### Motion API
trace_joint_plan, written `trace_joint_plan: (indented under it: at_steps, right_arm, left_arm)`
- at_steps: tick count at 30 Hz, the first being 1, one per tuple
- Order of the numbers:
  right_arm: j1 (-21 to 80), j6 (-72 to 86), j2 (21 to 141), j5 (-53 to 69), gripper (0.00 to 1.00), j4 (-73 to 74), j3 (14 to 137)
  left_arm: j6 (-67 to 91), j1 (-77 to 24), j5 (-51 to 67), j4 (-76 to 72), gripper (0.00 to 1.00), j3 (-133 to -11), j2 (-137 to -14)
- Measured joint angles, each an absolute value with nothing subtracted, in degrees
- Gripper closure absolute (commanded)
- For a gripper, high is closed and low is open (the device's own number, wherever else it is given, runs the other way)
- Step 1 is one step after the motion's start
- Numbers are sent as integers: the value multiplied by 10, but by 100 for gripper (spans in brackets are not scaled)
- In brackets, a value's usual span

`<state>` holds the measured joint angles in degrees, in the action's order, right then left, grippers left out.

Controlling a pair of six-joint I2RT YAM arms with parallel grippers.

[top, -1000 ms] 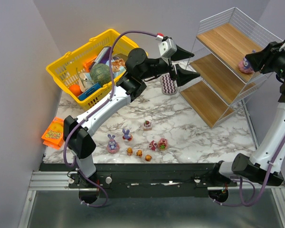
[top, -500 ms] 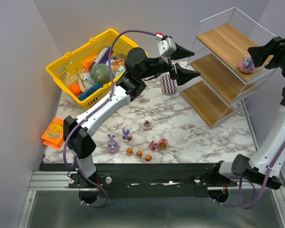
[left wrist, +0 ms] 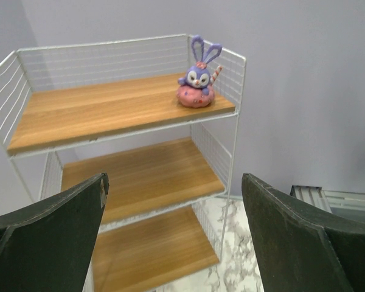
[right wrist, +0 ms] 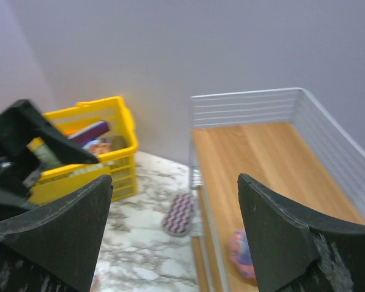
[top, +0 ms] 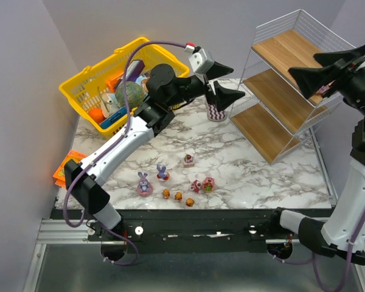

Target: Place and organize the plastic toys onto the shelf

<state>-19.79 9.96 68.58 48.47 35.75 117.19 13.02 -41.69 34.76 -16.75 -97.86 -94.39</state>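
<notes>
The shelf (top: 274,125) stands at the back right, with a white wire frame and three wooden boards. One purple bunny (left wrist: 196,85) sits at the right end of its top board; it also shows blurred in the right wrist view (right wrist: 243,252). My right gripper (top: 303,64) is open and empty above that end and hides the bunny in the top view. My left gripper (top: 237,81) is open and empty in the air, left of the shelf, facing it. Two purple bunnies (top: 143,182), three orange bears (top: 178,196) and three pink rounded toys (top: 196,185) stand on the table near the front.
A yellow basket (top: 91,91) full of items stands at the back left. A purple zigzag pad (top: 216,111) lies under the left gripper beside the shelf. An orange packet (top: 64,172) lies at the table's left edge.
My right gripper has drawn up and to the left away from the bunny left on the top board. My left gripper has pulled back a little to the left.
</notes>
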Motion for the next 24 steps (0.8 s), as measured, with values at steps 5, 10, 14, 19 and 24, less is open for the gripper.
trace_joint_plan:
  at_steps: [5,10,14,19,24]
  right_arm:
    - [-53,93,653,450,10,355,1096]
    - [77,96,596,369,12,338,925]
    - [195,116,568,281,14,309,782]
    - [318,154,572,209,14,244,631]
    - [433,149,667,201,14,157,582]
  left_arm:
    - [96,-415,277,-104,1,-910,-855]
    - [67,-413,163,-36,1,-796,-727]
    - [62,-412,86,18,1,-729,-653]
    - [76,-409,6,80,1,-660,-593]
    - [96,-408,-51,115,1,-630,-551]
